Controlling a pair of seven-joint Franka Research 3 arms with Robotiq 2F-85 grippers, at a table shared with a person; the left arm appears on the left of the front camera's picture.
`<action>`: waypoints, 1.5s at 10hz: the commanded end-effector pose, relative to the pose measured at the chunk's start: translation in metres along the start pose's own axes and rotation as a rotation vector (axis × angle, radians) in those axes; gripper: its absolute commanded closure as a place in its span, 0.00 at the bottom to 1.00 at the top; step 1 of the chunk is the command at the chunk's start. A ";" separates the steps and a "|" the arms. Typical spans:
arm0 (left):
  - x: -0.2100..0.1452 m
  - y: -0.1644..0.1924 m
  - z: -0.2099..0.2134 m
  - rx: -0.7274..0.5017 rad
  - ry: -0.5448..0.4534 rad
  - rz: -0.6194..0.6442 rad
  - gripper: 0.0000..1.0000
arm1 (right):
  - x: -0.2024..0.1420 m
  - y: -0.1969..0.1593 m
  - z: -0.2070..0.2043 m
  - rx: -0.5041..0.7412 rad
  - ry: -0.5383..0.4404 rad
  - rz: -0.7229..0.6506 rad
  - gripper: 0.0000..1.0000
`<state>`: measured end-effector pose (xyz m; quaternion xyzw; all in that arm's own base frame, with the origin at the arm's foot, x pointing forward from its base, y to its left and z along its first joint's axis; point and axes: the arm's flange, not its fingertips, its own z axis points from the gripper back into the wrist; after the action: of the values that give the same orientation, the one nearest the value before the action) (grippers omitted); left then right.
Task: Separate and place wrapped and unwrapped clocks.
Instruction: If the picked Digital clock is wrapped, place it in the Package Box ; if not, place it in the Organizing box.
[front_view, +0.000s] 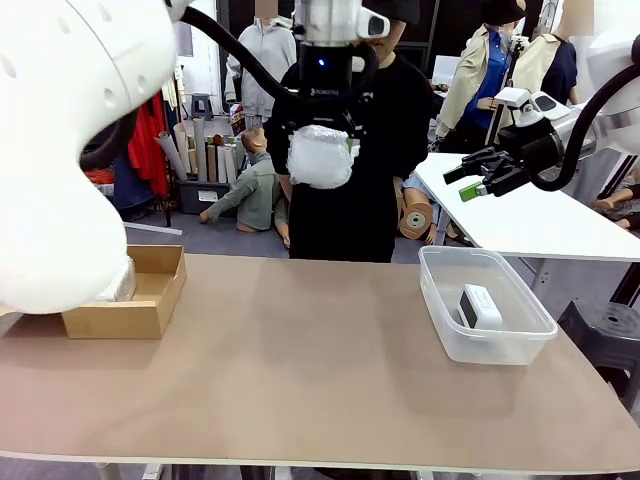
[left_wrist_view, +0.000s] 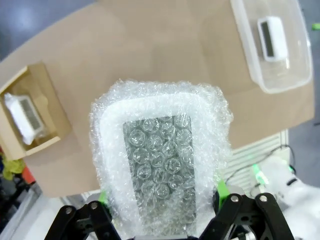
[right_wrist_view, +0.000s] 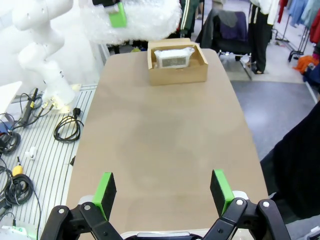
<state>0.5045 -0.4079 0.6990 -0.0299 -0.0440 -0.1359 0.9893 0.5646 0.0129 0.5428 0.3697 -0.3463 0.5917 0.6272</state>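
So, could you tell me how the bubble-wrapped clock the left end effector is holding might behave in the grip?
The wrapped clock likely has a stiff core: a flat rectangular body shows through the film. The bubble wrap looks squashy, so the left end effector probably compresses padding first, and the grip may feel spongy. The plastic film could be slightly slippery, so it might shift if swung fast.

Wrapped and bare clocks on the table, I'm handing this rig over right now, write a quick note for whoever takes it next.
Left gripper: shut on a bubble-wrapped clock, held high over the near middle of the table.
Right gripper: open, holding nothing, raised above the table's right side.
Cardboard box, left side: one wrapped clock already lies in it.
Clear plastic bin, right side: the bare clock already lies in it.
Done: two of three clocks sorted.
Left: the held wrapped clock likely goes in the cardboard box with the other wrapped one, then release it.
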 end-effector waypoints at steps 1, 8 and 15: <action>-0.046 0.027 -0.005 -0.095 0.036 -0.073 1.00 | 0.001 0.000 0.001 -0.003 0.003 0.003 0.00; -0.108 0.104 0.028 -0.050 -0.005 -0.162 1.00 | 0.001 0.000 0.001 -0.003 0.003 0.003 0.00; -0.160 0.187 0.003 0.003 0.032 0.039 1.00 | 0.001 0.000 0.001 -0.003 0.003 0.003 0.00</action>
<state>0.4899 -0.2306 0.7908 -0.0353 -0.0088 -0.1434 0.9890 0.5646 0.0128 0.5428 0.3697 -0.3463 0.5916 0.6272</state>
